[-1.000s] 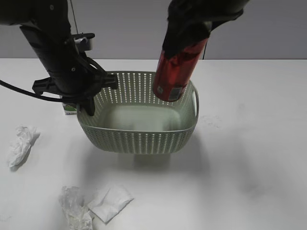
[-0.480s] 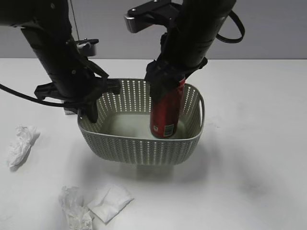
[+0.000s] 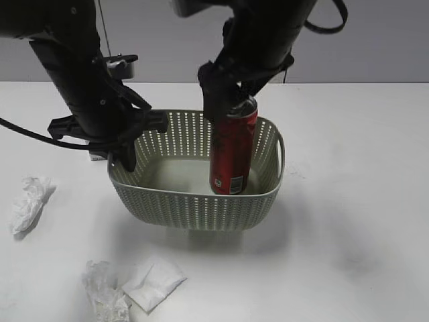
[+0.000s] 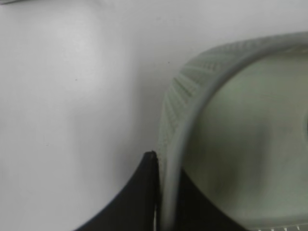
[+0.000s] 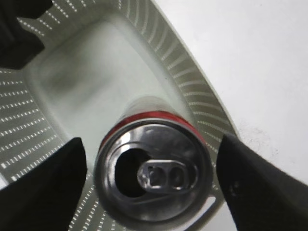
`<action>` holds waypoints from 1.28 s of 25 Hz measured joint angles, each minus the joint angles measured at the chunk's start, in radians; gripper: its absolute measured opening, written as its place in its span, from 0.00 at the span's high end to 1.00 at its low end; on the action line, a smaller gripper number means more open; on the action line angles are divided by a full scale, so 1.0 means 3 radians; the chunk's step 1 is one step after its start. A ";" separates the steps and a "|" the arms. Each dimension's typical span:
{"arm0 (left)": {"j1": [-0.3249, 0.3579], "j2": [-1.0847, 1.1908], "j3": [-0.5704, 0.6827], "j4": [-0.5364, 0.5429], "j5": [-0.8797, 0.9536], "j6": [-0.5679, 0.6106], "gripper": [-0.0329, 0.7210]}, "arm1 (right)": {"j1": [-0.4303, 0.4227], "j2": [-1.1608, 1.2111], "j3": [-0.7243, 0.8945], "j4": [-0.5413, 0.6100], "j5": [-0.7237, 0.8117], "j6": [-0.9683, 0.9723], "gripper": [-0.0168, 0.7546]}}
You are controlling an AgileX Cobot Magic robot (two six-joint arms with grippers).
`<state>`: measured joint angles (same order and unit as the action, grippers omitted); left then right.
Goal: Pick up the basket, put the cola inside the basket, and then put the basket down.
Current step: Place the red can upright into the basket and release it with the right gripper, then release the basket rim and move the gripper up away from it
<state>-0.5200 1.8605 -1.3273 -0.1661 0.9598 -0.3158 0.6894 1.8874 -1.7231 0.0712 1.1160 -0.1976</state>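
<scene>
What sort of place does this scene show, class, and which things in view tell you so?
Probably a robotics lab test bench, not a home: a bare white table against a plain grey wall, two black robot arms over a pale green basket holding a red cola can, and crumpled tissues scattered about.

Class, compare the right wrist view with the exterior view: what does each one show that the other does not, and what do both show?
Only the right wrist view shows the whole silver top and pull tab of the tall red cola can, seen from straight above, with the right gripper fingers spread clear on either side. Only the exterior view shows the left gripper clamped on the rim, the crumpled white tissues on the white table, and the can's red side and label. Both show the can standing upright inside the pale green perforated plastic basket.
</scene>
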 joint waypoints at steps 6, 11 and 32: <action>0.0000 0.0000 0.0000 0.0000 0.0000 0.0000 0.96 | -0.0123 0.0000 -0.0712 -0.0047 0.0219 0.0192 0.15; 0.0000 0.0000 0.0000 0.0003 0.0056 0.0000 0.96 | -0.0726 -0.0011 -0.0756 -0.0050 0.0226 0.0327 0.17; 0.0000 0.0000 0.0000 0.0010 0.0077 -0.0003 0.96 | -0.2019 -0.2410 0.1703 -0.0023 0.0141 0.0340 0.21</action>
<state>-0.5200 1.8605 -1.3273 -0.1630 0.9829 -0.3165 0.0836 1.1643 -1.2122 0.0644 1.1583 -0.0955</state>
